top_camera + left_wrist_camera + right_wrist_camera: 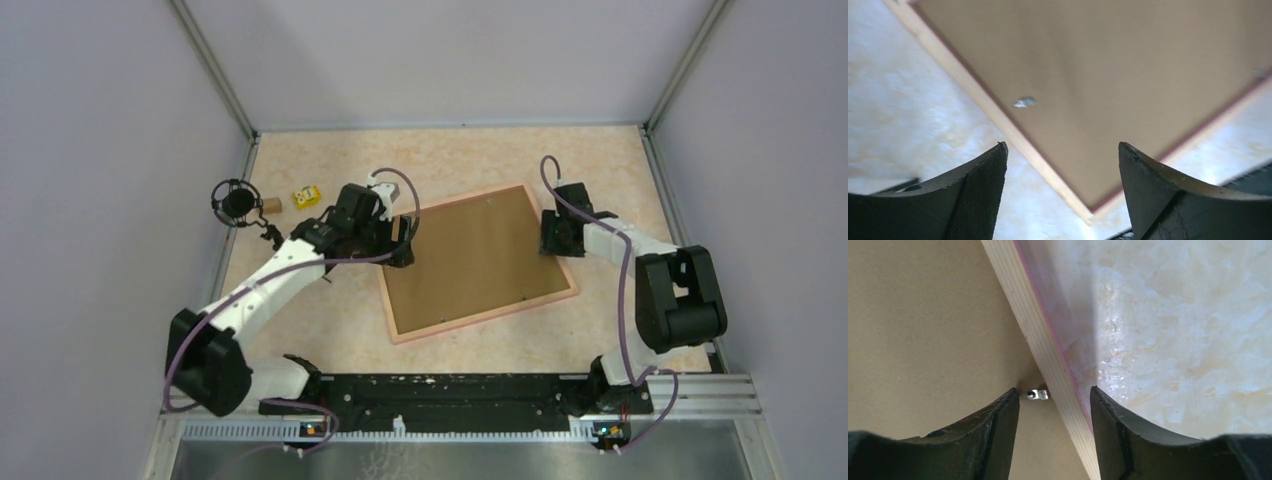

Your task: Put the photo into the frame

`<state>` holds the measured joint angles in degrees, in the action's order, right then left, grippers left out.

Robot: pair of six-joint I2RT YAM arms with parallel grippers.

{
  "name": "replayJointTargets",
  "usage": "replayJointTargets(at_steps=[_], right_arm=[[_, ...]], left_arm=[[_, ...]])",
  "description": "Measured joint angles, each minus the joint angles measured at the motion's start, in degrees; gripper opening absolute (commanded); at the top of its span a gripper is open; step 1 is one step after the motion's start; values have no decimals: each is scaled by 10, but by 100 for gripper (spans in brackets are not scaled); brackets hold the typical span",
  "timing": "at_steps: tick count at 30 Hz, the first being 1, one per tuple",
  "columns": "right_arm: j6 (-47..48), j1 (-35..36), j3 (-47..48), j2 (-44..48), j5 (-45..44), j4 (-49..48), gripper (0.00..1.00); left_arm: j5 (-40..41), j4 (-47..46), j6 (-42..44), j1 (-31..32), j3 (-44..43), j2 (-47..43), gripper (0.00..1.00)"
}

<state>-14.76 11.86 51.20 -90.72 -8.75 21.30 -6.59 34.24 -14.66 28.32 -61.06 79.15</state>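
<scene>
The salmon-pink frame [490, 312] lies flat in the middle of the table, back side up, with the brown backing board [475, 255] filling it. The photo is not in view. My left gripper [403, 240] is open and empty at the frame's left corner. In the left wrist view its open fingers [1062, 146] flank that corner, with the frame rail [993, 112], board [1108, 75] and a metal tab [1024, 102] in sight. My right gripper [553, 238] is open at the frame's right rail. In the right wrist view the jaws [1054, 389] straddle the rail [1023, 305] beside a metal tab [1038, 394].
A black round stand [236, 203], a small brown block [271, 205] and a small yellow object [306, 197] sit at the table's far left. Grey walls enclose the table on three sides. A black mounting bar [450, 390] runs along the near edge.
</scene>
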Motion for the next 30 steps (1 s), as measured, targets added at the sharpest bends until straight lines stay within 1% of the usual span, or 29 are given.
replayJointTargets(at_steps=[2,3,4,6,7,9,11,14,18,22,24,27,30], right_arm=[[-3,0,-3,0,14,-13,59],[-5,0,-5,0,19,-19,60],[-5,0,-6,0,26,-22,61],[-9,0,-7,0,30,-25,61],[-10,0,-7,0,31,-28,60],[-14,0,-5,-2,29,-30,57],[-19,0,-1,-10,26,-31,53],[-22,0,21,-30,22,-33,43],[-30,0,37,-49,24,-50,31],[-37,0,33,-49,19,-62,19],[-37,0,26,-45,18,-68,12],[-41,0,15,-38,29,-79,6],[-53,0,-10,-21,41,-98,3]], left_arm=[[-32,-14,-40,19,41,-62,85],[-44,-24,-64,40,62,-87,84],[-51,-38,-93,75,87,-107,84],[-66,-67,-149,153,127,-119,83],[-71,-82,-174,183,143,-117,83],[-75,-120,-231,264,178,-97,83],[-71,-138,-266,316,187,-62,83],[-57,-164,-295,360,177,4,83],[-31,-183,-313,373,140,94,83],[-2,-187,-320,357,108,130,83],[-2,-192,-324,334,106,134,83],[-13,-193,-327,287,107,134,83],[-17,-193,-320,226,108,134,84]])
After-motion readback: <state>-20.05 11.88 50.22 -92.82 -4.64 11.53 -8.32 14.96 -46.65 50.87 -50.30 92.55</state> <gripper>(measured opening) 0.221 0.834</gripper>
